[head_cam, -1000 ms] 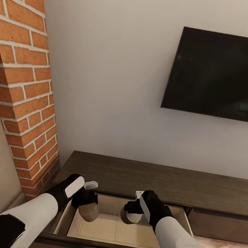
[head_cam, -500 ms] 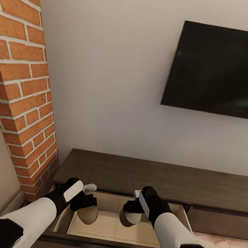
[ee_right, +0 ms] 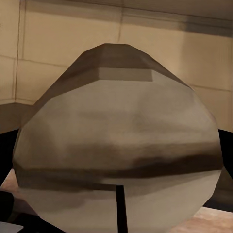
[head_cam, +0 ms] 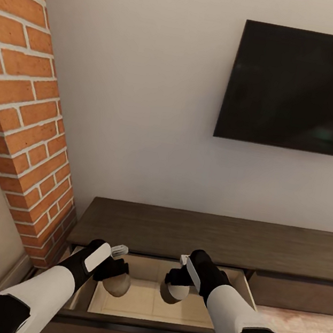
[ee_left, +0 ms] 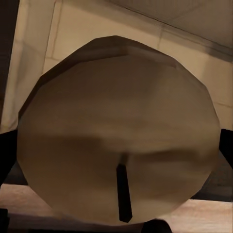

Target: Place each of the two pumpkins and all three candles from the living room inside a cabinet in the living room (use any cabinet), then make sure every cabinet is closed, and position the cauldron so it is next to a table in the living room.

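The low dark-brown cabinet runs along the wall, with one drawer pulled out showing its pale wood floor. My left gripper is shut on a grey-olive candle held over the drawer's left part. My right gripper is shut on a second candle over the drawer's middle. In the left wrist view the candle shows its wick end close up, dark fingers at its sides. The right wrist view has the other candle over the pale drawer floor.
A red brick pillar stands at the left, close to the drawer's left end. A black TV hangs on the white wall above the cabinet. A closed drawer front sits right of the open one, with pale floor below it.
The head view has shifted: the wall, TV and cabinet sit slightly higher and left. Both grippers still hold their candles over the open drawer, hardly moved.
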